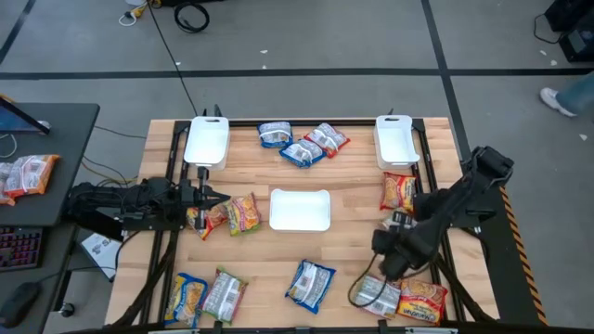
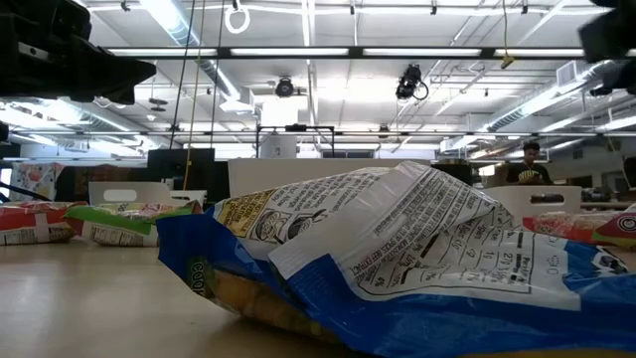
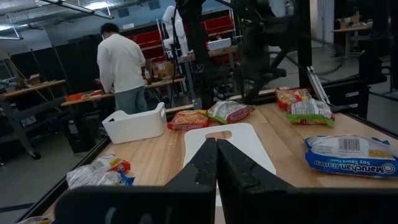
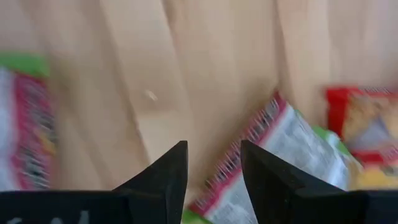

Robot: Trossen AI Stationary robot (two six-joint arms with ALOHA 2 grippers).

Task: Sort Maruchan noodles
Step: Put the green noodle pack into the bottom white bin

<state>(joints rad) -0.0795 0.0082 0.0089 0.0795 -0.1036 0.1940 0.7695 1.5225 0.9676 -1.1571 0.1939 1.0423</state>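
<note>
Ramen packets lie scattered flat on the wooden table. Two blue-white ones point(image 1: 288, 144) and a red-silver one point(image 1: 327, 139) are at the far edge. An orange one point(image 1: 397, 192) is at the right. Another blue-white one point(image 1: 310, 283) point(image 2: 397, 259) lies near the front. My left gripper point(image 1: 215, 198) point(image 3: 216, 152) is shut and holds nothing, beside a red packet point(image 1: 209, 218) and an orange one point(image 1: 243, 211). My right gripper point(image 1: 383, 252) point(image 4: 213, 158) is open above bare wood, next to a silvery-green packet point(image 1: 376, 295) point(image 4: 286, 168) and an orange packet point(image 1: 422, 301).
Two deep white trays point(image 1: 206, 141) point(image 1: 396, 141) stand at the far corners, and a deep white tray point(image 1: 299, 209) lies in the middle. Two more packets point(image 1: 204, 297) lie at the near left corner. A person point(image 3: 121, 62) stands in the room beyond the table.
</note>
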